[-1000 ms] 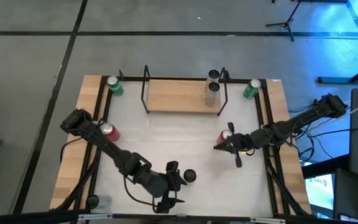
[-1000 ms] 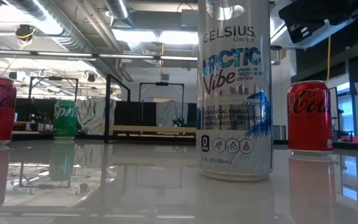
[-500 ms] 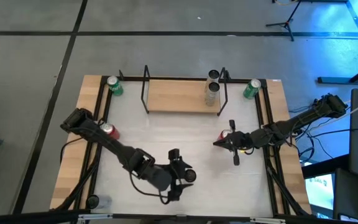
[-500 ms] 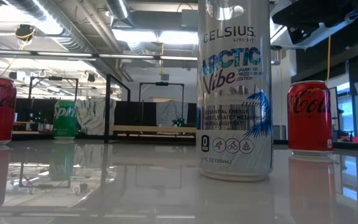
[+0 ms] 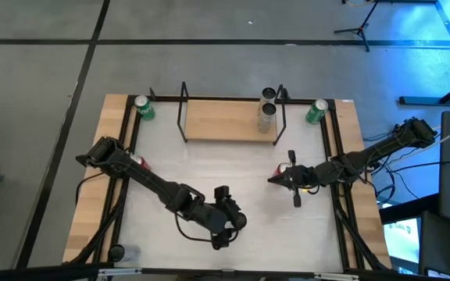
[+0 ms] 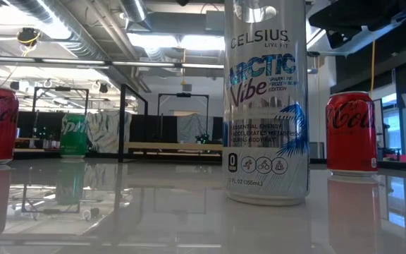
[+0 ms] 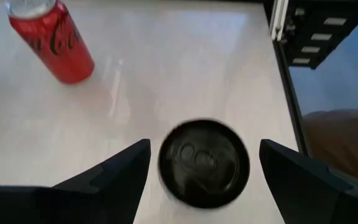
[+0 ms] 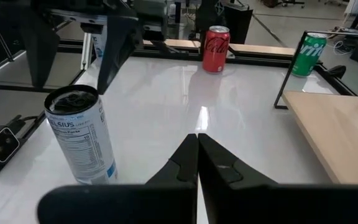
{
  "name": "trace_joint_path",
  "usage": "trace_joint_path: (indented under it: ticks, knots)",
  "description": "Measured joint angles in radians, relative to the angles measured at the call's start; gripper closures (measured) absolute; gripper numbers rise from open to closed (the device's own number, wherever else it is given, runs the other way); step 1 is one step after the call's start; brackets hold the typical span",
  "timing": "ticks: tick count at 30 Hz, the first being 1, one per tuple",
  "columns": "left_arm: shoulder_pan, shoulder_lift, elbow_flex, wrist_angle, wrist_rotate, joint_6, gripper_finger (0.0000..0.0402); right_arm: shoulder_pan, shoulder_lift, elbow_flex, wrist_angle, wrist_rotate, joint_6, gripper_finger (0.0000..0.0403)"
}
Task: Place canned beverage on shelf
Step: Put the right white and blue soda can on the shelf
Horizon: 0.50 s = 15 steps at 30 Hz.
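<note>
A tall silver-and-blue Celsius can (image 5: 240, 222) stands upright on the white table near its near edge, and fills the low view (image 6: 265, 99). My left gripper (image 5: 229, 218) is open above it. Its fingers stand on either side of the can's dark top (image 7: 204, 163) without touching. The shelf (image 5: 225, 119), a light-wood board with black wire ends, lies at the far edge with two cans (image 5: 266, 115) on its right end. My right gripper (image 5: 274, 180) is shut and empty beside a red cola can (image 5: 283, 168).
A second red can (image 5: 137, 162) stands at the left, partly under my left arm. Green cans stand at the far left (image 5: 144, 108) and far right (image 5: 316, 112) corners. Bare white tabletop (image 5: 225, 168) lies between the Celsius can and the shelf.
My left gripper has moved away from the table's near edge and toward the right, to the Celsius can. It now stands over the can with a finger on either side. The can has stayed put.
</note>
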Motion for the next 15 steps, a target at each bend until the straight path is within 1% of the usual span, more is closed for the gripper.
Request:
trace_joint_path:
  ticks: [7, 11, 15]
  knots:
    - [0.001, 0.021, 0.0, 0.003, 0.0, 0.018, 0.0108, 0.0, 0.0, 0.0, 0.001, 0.034, -0.001, 0.0398]
    - [0.007, 0.039, 0.0, 0.013, 0.042, 0.021, 0.0108, 0.0, 0.0, 0.0, 0.0, 0.034, -0.001, 0.0398]
    - [0.008, 0.053, 0.0, 0.007, 0.045, 0.021, 0.0108, 0.0, 0.0, 0.0, -0.002, 0.034, -0.004, 0.0398]
